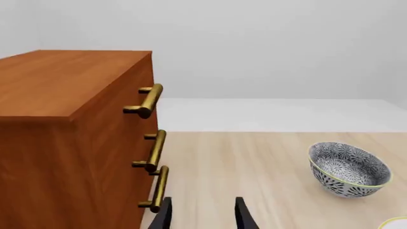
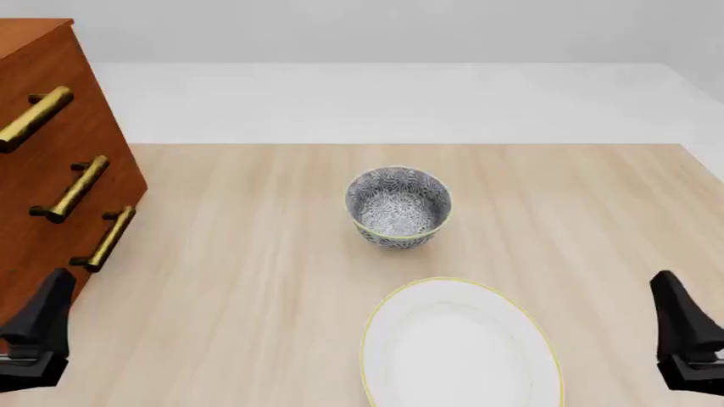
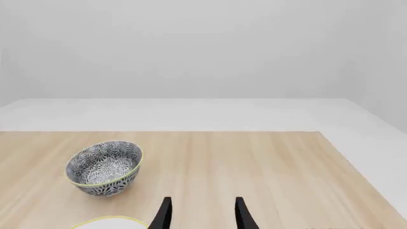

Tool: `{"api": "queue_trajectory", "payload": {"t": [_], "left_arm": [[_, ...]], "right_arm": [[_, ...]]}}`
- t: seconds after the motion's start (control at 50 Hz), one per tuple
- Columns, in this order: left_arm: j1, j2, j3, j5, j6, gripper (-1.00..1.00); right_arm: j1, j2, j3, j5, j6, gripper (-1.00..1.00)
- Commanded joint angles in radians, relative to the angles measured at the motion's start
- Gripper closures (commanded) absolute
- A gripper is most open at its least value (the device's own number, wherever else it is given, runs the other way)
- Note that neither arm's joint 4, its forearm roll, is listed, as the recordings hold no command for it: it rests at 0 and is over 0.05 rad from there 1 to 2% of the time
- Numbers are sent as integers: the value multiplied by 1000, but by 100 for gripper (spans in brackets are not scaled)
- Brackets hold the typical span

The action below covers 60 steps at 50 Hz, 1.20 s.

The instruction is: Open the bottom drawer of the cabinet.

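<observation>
The cabinet (image 2: 51, 161) stands at the table's left edge, reddish-brown, with three brass bar handles stacked on its front. The bottom drawer (image 2: 40, 254) carries the lowest handle (image 2: 110, 239) and sits flush with the two above. My left gripper (image 2: 40, 331) is open near the front left corner, just short of that drawer and below its handle. In the left wrist view the cabinet (image 1: 57, 95) fills one side, and the lowest handle (image 1: 157, 188) sits right by one finger of the left gripper (image 1: 202, 212). My right gripper (image 2: 684, 331) is open and holds nothing at the front right.
A patterned grey bowl (image 2: 398, 206) stands mid-table, also seen as the bowl (image 1: 348, 169) and the bowl (image 3: 104, 167) in the wrist views. A white plate (image 2: 459, 348) with a yellow rim lies in front of it. Bare wood table (image 2: 588, 212) lies to the right.
</observation>
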Motion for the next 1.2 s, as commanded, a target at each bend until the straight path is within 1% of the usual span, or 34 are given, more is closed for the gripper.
{"api": "queue_trajectory", "payload": {"t": [0.02,0.1,0.16,0.22,0.26,0.32,0.34,0.36,0.38,0.4,0.44,0.46,0.5,0.54,0.56,0.58,0.62,0.64,0.66,0.68,0.7,0.72,0.76,0.8,0.86,0.9,0.98,1.0,1.02,1.08,1.1,1.12,1.14,1.2], "left_arm": [[5,-15,-7,18,19,-100],[-7,-5,-4,1,36,-100],[6,24,-5,-29,27,-100],[5,35,-9,-39,45,-100],[4,33,-12,-45,74,-100],[-7,137,-40,-97,96,-100],[-6,137,-46,-97,108,-100],[-12,125,-58,-89,151,-100],[-16,114,-66,-94,243,-100],[-12,107,-72,-97,278,-100],[-20,117,-82,-105,319,-100],[-36,120,-86,-113,368,-100],[-62,116,-85,-127,439,-100],[-83,198,-57,-209,558,-100],[-95,236,-45,-247,603,-100],[-111,248,-39,-269,633,-100],[-93,271,-33,-314,685,-100],[-135,276,-27,-328,709,-100],[-138,290,-7,-370,764,-100],[-121,378,2,-440,846,-100],[-123,410,2,-466,866,-100],[-126,496,2,-535,948,-100],[-129,566,2,-603,1002,-100],[-137,604,2,-630,1009,-100],[-152,703,2,-734,1081,-100],[-162,713,2,-730,1073,-100],[-190,837,2,-802,1161,-100],[-183,834,2,-791,1162,-100],[-182,847,2,-800,1182,-100],[-160,937,2,-869,1261,-100],[-156,912,2,-840,1240,-100],[-160,913,2,-830,1243,-100],[-162,975,2,-875,1278,-100],[-142,1067,2,-936,1283,-100]], "right_arm": [[-1,5,-2,-2,2,-100],[-2,6,-3,0,7,-100],[-1,8,-1,-5,3,-100],[-1,7,-2,-3,6,-100],[-1,6,-2,-2,4,-100],[-1,7,-2,-2,6,-100],[-1,8,-2,-3,6,-100],[-1,8,-2,-4,5,-100],[-1,8,-1,-5,4,-100],[-1,9,-1,-6,5,-100],[-1,10,-2,-5,5,-100],[-1,10,-2,-6,5,-100],[-1,10,-2,-6,5,-100],[-1,10,-1,-6,5,-100],[-1,10,-1,-6,5,-100],[-1,10,-2,-6,5,-100],[-1,10,-2,-5,5,-100],[-1,9,-3,-3,5,-100],[-1,9,-2,-4,5,-100],[-1,10,-2,-6,5,-100],[-1,9,-1,-6,5,-100],[-1,9,-1,-5,5,-100],[-1,9,-1,-5,5,-100],[-1,9,-2,-5,5,-100],[-1,11,-1,-7,5,-100],[-1,10,-2,-6,5,-100],[-1,11,-1,-7,5,-100],[-1,11,-1,-7,5,-100],[-1,12,-1,-9,5,-100],[-1,12,-1,-9,5,-100],[-1,13,-1,-10,5,-100],[-1,14,-1,-11,5,-100],[-1,14,0,-11,5,-100],[-1,14,-1,-10,5,-100]]}}
